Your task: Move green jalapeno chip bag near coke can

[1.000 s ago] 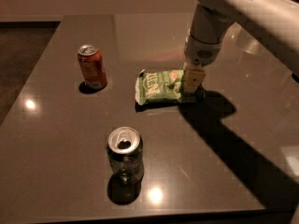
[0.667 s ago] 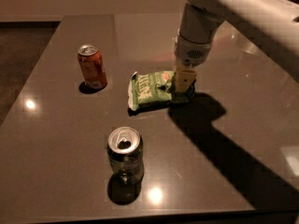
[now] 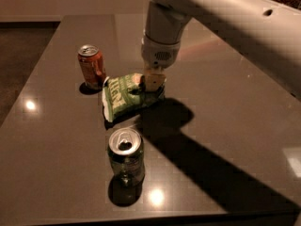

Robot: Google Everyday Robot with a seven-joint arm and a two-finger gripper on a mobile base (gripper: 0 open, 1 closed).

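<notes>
The green jalapeno chip bag [image 3: 126, 96] lies on the dark table [image 3: 225, 107], its left end close to the coke can [image 3: 91, 66], which stands upright at the back left. My gripper [image 3: 151, 82] comes down from the white arm above and is shut on the bag's right end, low over the table. The fingertips are partly hidden by the bag.
A dark greenish-silver can [image 3: 125, 156] with an open top stands in front of the bag, near the table's front edge [image 3: 141, 218]. The arm's shadow runs across the table to the front right.
My gripper has moved left with the chip bag in it. The bag now sits much closer to the coke can. Both cans have stayed put.
</notes>
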